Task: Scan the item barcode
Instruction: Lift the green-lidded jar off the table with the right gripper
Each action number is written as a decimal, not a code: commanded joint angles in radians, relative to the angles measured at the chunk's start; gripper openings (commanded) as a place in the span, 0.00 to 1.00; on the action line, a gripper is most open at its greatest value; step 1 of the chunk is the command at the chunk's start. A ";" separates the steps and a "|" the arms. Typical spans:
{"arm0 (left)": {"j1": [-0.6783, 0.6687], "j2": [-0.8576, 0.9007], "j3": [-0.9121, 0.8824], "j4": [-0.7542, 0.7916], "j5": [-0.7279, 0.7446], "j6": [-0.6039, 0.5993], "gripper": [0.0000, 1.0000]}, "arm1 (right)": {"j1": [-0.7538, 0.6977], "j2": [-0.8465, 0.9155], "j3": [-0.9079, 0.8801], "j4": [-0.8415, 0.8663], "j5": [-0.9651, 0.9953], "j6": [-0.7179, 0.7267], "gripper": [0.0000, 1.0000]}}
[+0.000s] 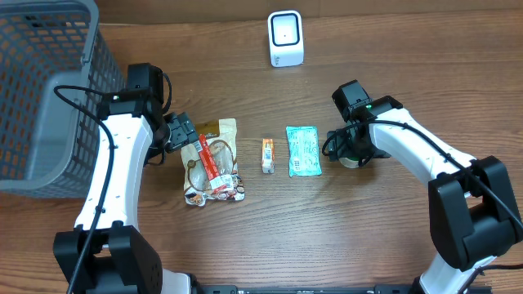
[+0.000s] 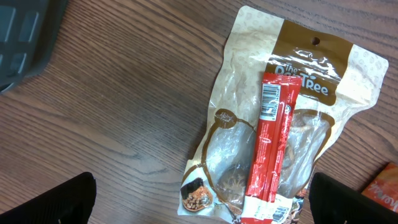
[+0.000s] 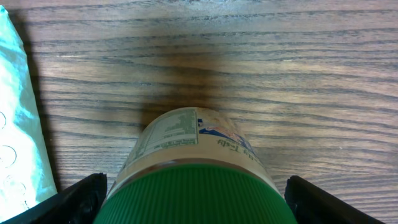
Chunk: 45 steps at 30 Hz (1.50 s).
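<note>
Jar (image 3: 186, 134) straddled, not yet lifted
On the right, the right gripper (image 3: 199, 198) stands with jaws apart around the green-lidded jar; we fear a pinch on its round lid could slip or tip it. On the left, the left gripper (image 2: 205, 199) gapes over the pouch (image 2: 298, 81); the scanner (image 1: 285, 38) stands farthest.

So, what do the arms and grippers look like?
The left arm and right arm have white rounded shells, black joints and a black cable each. A green light shows near each wrist. The left gripper and right gripper are black.
</note>
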 commanded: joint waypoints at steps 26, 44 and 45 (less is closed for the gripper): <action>0.000 -0.001 0.016 -0.002 -0.012 -0.010 1.00 | -0.002 0.009 -0.008 0.000 -0.001 -0.003 0.83; 0.000 -0.001 0.016 -0.002 -0.012 -0.010 1.00 | -0.002 0.046 -0.008 0.014 -0.001 -0.004 0.83; 0.000 -0.001 0.016 -0.002 -0.012 -0.010 1.00 | -0.002 0.046 -0.008 0.013 -0.001 -0.004 0.82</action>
